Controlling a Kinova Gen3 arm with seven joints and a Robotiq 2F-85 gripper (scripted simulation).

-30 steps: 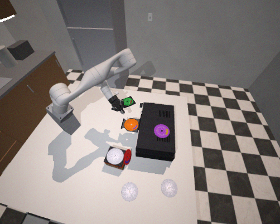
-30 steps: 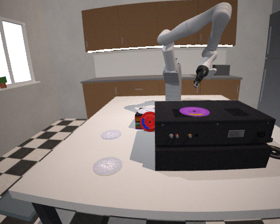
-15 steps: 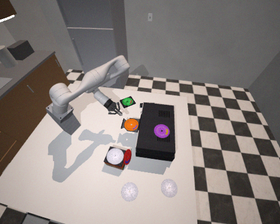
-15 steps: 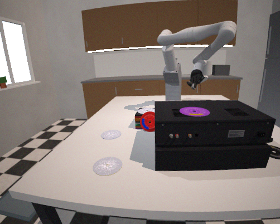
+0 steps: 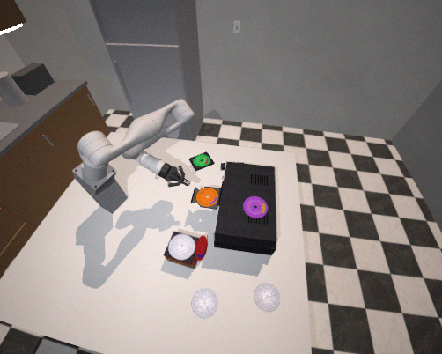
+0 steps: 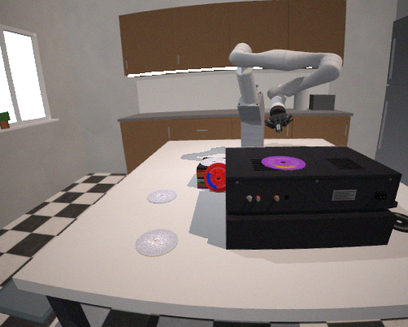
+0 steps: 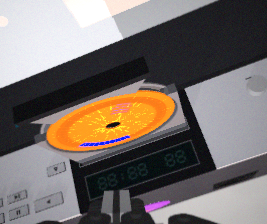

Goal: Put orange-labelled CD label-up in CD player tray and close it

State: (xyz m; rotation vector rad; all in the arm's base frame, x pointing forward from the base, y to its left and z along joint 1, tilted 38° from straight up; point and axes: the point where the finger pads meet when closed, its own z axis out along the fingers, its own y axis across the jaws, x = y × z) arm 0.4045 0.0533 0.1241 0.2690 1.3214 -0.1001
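The orange-labelled CD (image 5: pixel 207 199) lies label-up in the open tray (image 5: pixel 205 196) that sticks out of the front of the black CD player (image 5: pixel 246 205). In the wrist view the CD (image 7: pixel 111 121) lies flat in the tray's round recess (image 7: pixel 170 104). My gripper (image 5: pixel 181 180) is shut and empty. It hangs low in front of the tray, a short way from it, pointing at the player's front. Its fingertips show at the bottom of the wrist view (image 7: pixel 117 204). From the exterior view the gripper (image 6: pixel 279 128) shows behind the player (image 6: pixel 311 195), and the tray is hidden.
A purple CD (image 5: pixel 253 204) lies on the player's top. A green CD (image 5: pixel 202 158) lies on a case behind the tray. A stack of cases with a silver disc (image 5: pixel 181 248) and a leaning red CD (image 5: pixel 201 247) stands beside the player. Two silver discs (image 5: pixel 204 302) (image 5: pixel 267 297) lie near the front edge.
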